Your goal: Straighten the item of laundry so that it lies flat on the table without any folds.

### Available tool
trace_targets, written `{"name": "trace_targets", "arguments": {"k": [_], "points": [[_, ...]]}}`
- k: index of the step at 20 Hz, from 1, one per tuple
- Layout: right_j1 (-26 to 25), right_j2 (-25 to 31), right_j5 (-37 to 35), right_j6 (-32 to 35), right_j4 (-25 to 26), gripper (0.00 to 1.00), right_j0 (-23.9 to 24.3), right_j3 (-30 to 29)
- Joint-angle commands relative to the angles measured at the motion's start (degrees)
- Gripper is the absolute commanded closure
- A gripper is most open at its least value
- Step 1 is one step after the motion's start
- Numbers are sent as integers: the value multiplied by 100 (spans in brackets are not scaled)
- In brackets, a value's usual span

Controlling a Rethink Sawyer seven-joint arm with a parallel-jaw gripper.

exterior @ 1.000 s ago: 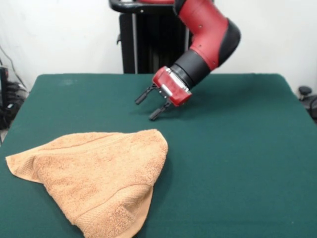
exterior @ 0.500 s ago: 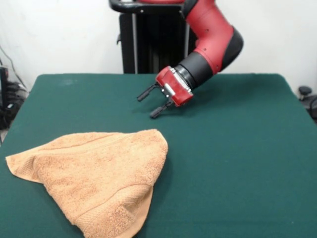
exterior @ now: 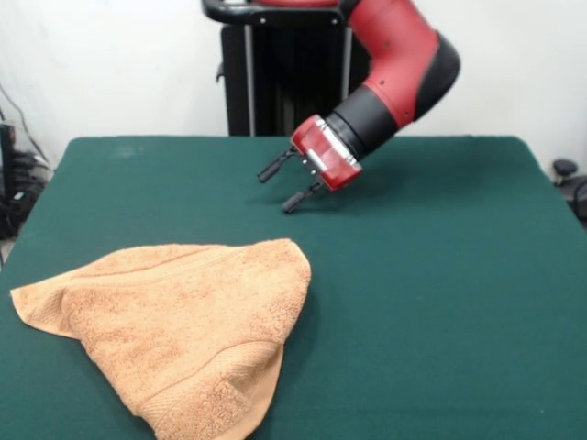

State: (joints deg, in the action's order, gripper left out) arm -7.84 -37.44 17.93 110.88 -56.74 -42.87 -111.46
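Observation:
The item of laundry (exterior: 183, 325), an orange-tan terry towel, lies bunched in a rough triangle at the front left of the green table (exterior: 431, 293). One end is folded over, with a ribbed band showing near the bottom edge of the picture. My gripper (exterior: 281, 187) hangs open and empty above the table's far middle, tilted down to the left. It is well clear of the towel, up and to the right of the towel's top corner.
A black pedestal (exterior: 275, 73) stands behind the table's far edge. Cables and dark gear sit off the table's left side (exterior: 14, 183), and a small black object (exterior: 564, 170) lies off the right edge.
The gripper has drifted slightly back and away from the towel. The towel has not moved.

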Motion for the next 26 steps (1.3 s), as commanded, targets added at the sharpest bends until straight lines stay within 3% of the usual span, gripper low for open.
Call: {"name": "trace_targets", "arguments": {"k": [1,12,17,22,26], "points": [[830,168,-753,-55,1121,0,489,740],[-396,-343,-858,332,221,0,634,1910],[-786,-731,-1477,432,-197,0,585,2334],[-1689,-1498,-2241,835,-805,0,369,2870],[-2078,-1837,-2530,1196,-855,0,365,3146]]}}
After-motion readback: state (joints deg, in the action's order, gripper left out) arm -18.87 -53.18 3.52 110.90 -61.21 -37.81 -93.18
